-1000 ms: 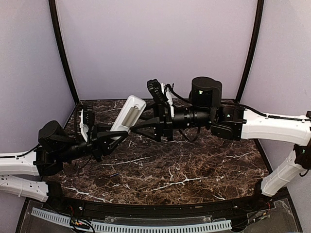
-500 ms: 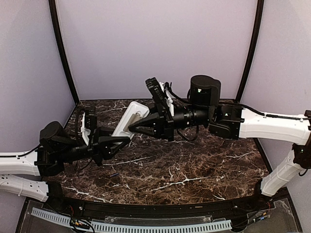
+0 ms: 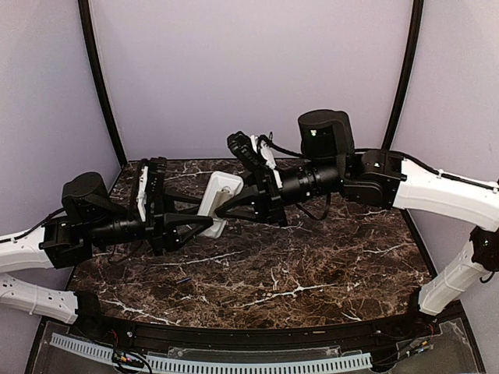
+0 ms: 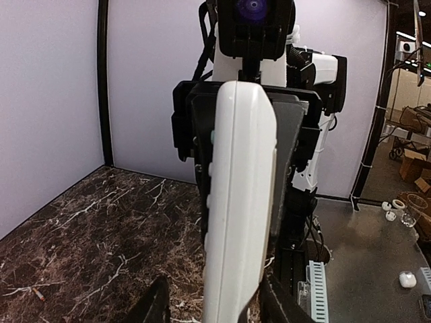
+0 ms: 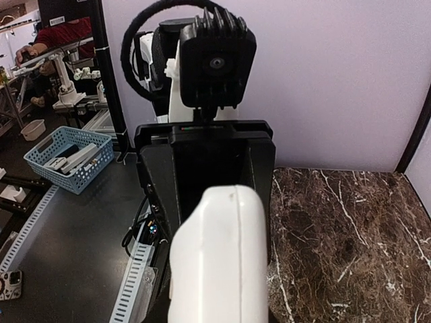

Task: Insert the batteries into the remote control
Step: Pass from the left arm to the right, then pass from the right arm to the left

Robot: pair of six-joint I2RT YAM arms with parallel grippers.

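I am holding the white remote control (image 3: 217,199) in mid-air over the marble table's (image 3: 312,265) middle, the right gripper (image 4: 246,161) clamping one end and the left gripper (image 4: 214,306) jaws standing apart around the other, so this single-end pinch is risking a pivot and drop.

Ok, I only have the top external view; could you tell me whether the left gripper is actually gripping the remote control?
Observer: The left wrist view shows the left gripper spread, with a gap beside the remote control.
Operator: Does the right gripper have it, please?
Observer: Yes; there the right gripper is clamped on the remote's far end.
Operator: Which way does its face point?
Observer: Edge-on in that view, its buttons bulge from the left side.
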